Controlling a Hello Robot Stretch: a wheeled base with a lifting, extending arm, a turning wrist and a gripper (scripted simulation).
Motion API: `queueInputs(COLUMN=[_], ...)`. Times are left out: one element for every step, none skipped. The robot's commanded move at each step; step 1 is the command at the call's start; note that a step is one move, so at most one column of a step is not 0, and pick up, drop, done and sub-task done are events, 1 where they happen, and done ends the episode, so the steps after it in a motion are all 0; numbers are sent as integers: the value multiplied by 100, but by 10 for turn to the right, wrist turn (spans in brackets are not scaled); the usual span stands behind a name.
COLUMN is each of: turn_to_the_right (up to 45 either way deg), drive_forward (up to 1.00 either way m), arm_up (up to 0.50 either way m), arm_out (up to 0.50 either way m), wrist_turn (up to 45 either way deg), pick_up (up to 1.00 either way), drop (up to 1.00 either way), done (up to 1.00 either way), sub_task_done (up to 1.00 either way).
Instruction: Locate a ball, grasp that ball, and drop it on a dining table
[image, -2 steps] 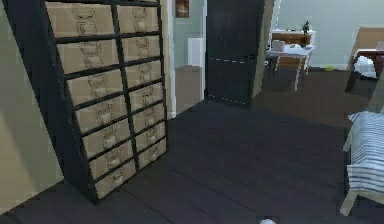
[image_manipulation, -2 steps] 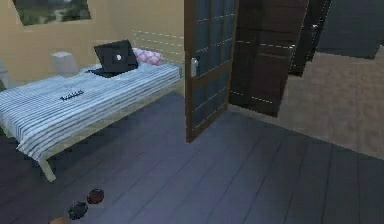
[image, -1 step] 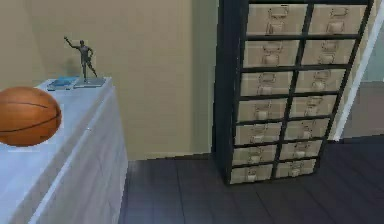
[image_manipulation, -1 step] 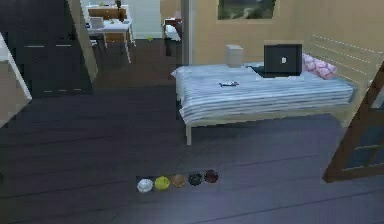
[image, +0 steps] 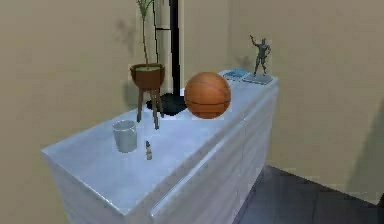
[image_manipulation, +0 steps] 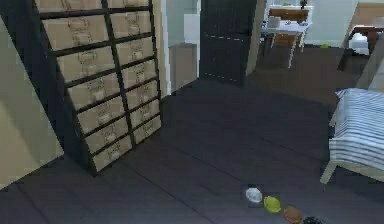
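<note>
Telling the end effector's state, or where the ball lies relative to it, is impossible. That orange ball sits on a white dresser, just right of a potted plant, a statuette farther back.

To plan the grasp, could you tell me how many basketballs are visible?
1: the basketball sits on the white dresser, beside the potted plant. On the floor, small round things might be other balls.

You had bare room at the near corner of the dresser top, while a cup, small bottle, potted plant and ball crowded its middle, and dark floor lay wide between drawers and bed.
</note>
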Motion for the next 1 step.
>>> queueInputs(turn_to_the_right=[-450], drive_forward=[0], arm_up=[0], arm_out=[0], wrist_turn=[0], pick_up=[0], drop=[0], done=[0], sub_task_done=[0])
